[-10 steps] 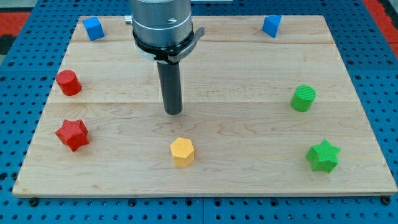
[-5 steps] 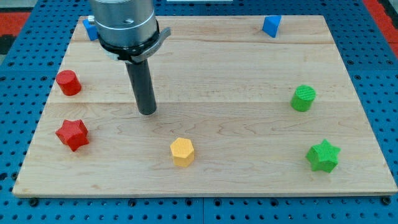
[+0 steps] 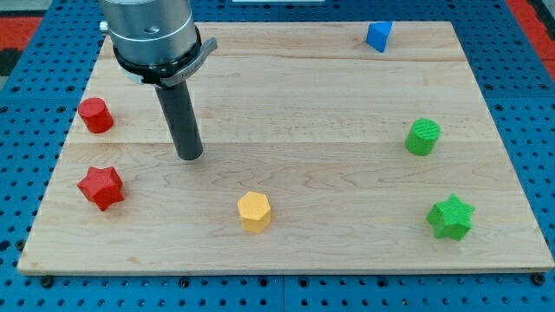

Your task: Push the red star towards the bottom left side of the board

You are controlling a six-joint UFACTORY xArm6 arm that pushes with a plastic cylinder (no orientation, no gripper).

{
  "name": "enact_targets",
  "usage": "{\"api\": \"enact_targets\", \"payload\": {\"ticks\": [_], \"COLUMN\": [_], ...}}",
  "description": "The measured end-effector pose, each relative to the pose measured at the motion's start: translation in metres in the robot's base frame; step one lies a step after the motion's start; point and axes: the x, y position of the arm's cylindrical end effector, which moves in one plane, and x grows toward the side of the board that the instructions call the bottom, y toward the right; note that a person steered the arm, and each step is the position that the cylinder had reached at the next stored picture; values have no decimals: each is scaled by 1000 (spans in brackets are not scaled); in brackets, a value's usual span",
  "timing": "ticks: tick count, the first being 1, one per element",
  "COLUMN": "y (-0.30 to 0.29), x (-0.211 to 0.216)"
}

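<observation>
The red star [image 3: 101, 187] lies near the board's left edge, toward the view's bottom. My tip [image 3: 190, 157] rests on the wood to the star's right and a little above it, clearly apart from it. A red cylinder [image 3: 94, 115] sits above the star near the left edge, to the left of my tip.
A yellow hexagon block [image 3: 254, 211] lies right of the star, below my tip. A blue block [image 3: 378, 36] sits at the top right. A green cylinder [image 3: 423, 137] and a green star [image 3: 450, 217] are on the right side. The arm's body hides the top-left corner.
My tip has slid to the view's left, from the board's middle toward the red blocks. No block has moved. The blue block at top left is now hidden by the arm.
</observation>
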Motion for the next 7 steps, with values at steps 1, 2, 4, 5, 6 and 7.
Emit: {"api": "enact_targets", "payload": {"ticks": [1,2,4,5,6,7], "y": [-11,-28,-33,-33,-34,-35], "x": [0,0,0,0,0,0]}}
